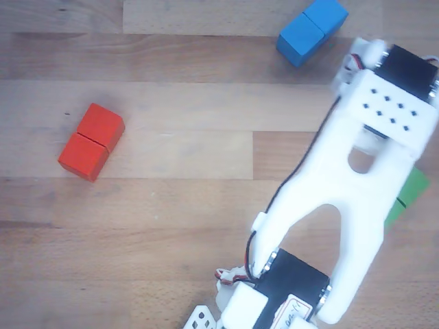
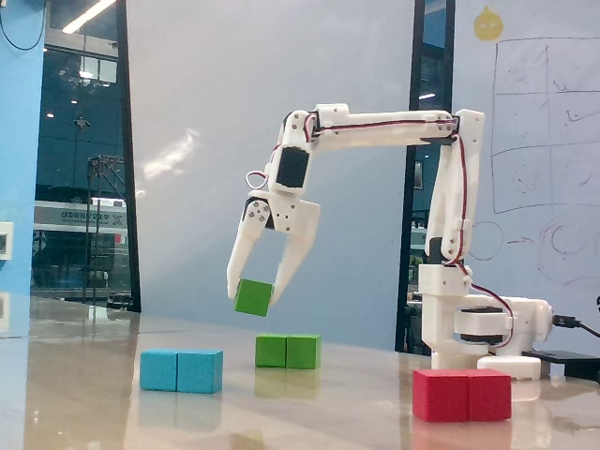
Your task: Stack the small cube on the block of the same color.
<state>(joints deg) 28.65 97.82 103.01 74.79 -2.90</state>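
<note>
In the fixed view my gripper [image 2: 255, 291] points down and is shut on the small green cube [image 2: 253, 297], which it holds tilted in the air. The green two-cube block [image 2: 288, 351] lies on the table just below it and slightly to the right, with a clear gap between them. In the other view the white arm [image 1: 357, 192] covers the gripper. A bit of green [image 1: 413, 186] shows past the arm's right edge; I cannot tell which green piece it is.
A blue double block [image 2: 181, 370] lies left of the green block in the fixed view and shows at the top of the other view [image 1: 312, 30]. A red double block [image 2: 462, 395] lies front right, near the arm's base [image 2: 483, 323]; it also shows at the left of the other view [image 1: 91, 141].
</note>
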